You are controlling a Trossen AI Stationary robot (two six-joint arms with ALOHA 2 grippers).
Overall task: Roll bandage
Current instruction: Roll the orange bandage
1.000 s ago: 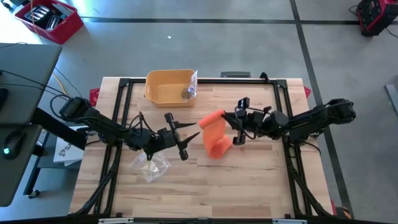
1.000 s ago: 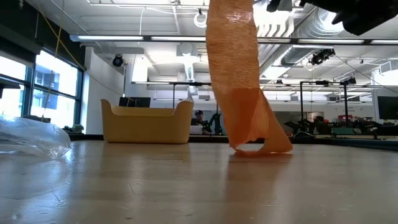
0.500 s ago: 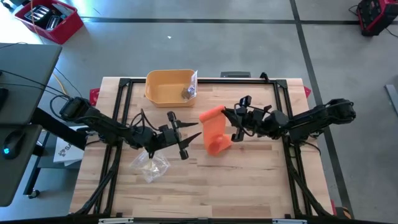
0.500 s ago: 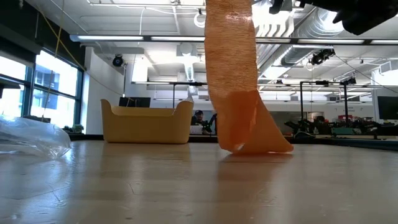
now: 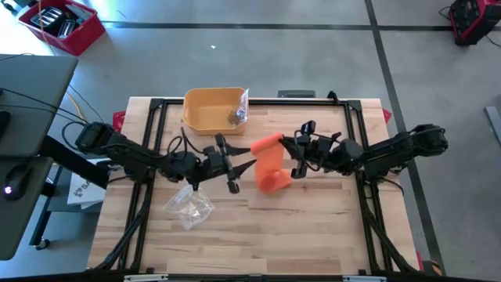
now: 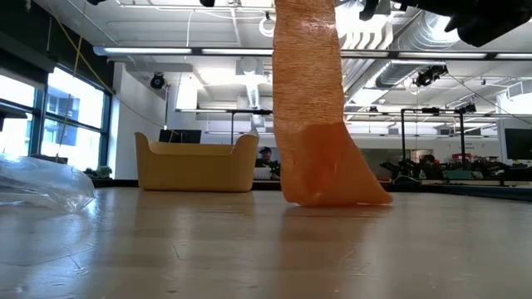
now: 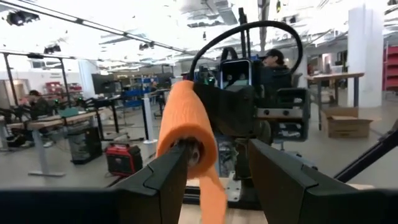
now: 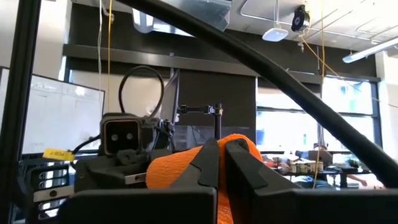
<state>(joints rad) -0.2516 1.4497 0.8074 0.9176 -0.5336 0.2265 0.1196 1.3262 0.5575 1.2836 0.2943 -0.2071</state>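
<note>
Seen from straight above, near the table's [image 5: 313, 227] middle: an orange bandage [image 5: 270, 164], its rolled upper end pinched by the right gripper [image 5: 291, 153], fingers closed tight on it, its loose tail hanging to a small heap on the wood. At nine o'clock of the bandage, just beside it, the left gripper [image 5: 239, 165], fingers spread apart, holding nothing. At seven o'clock of that gripper, a crumpled clear plastic bag [image 5: 189, 207] lying flat. At twelve o'clock of the table, by the far edge, a yellow bin [image 5: 210, 110] with a small wrapped item inside.

From table height: the bandage [image 6: 309, 108] dropping as a broad orange strip from the top of the picture, its lower end folded on the wood. At nine o'clock of it, farther back, the yellow bin [image 6: 198, 164]; at the far nine o'clock edge, the clear plastic bag [image 6: 41, 187].

Past the left wrist: two dark fingers [image 7: 158, 180] set wide, the bandage's rolled end [image 7: 185, 127] at the tip of the left-hand one, contact impossible to judge, the strip falling away below it.

Past the right wrist: two dark fingers [image 8: 208, 165] pressed together over the orange roll [image 8: 186, 168], the other arm's camera housing behind it.
</note>
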